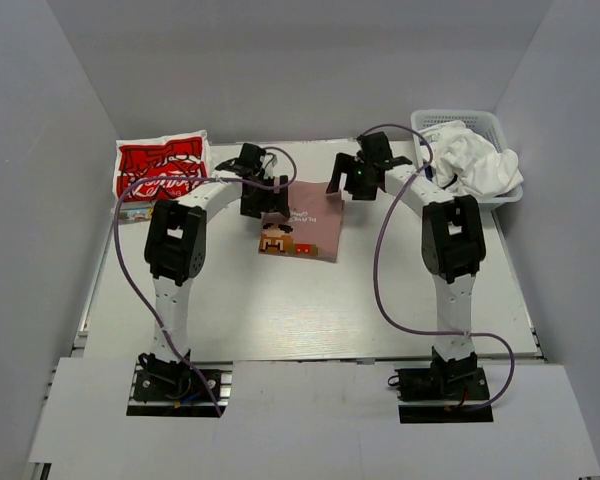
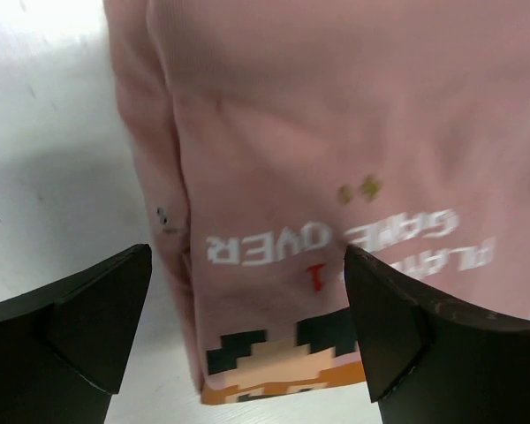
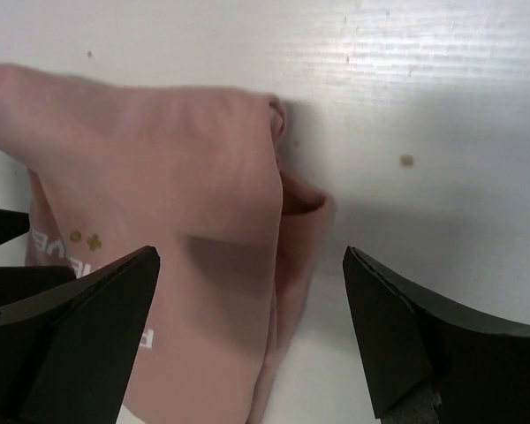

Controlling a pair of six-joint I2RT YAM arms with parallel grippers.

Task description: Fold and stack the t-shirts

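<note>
Status check, all three views. Pink shirt lay folded into a rough rectangle near the middle of the counter, printed side up. I could read white "GAME OVER" lettering and see a blocky orange and black figure at its near edge.

Left fingers stood wide apart above the shirt's left side. In the left wrist view the folded edge and the lettering showed in the gap between them. Nothing was pinched, and I could not tell whether the tips touched the cloth.

Right fingers were likewise spread apart over the far right corner of the same shirt. One tip sat over pink cloth and the other over bare counter. The layered fold at that corner looked slightly loose, with an inner ply peeking out to the side. Nothing was held there either.

Red shirt, with white lettering, lay folded flat at the far left corner, well apart from the pink one. A thin strip of something colourful showed at its near left edge; I could not identify it.

White shirt sat crumpled in the basket at the far right corner, spilling over the near rim.
</note>
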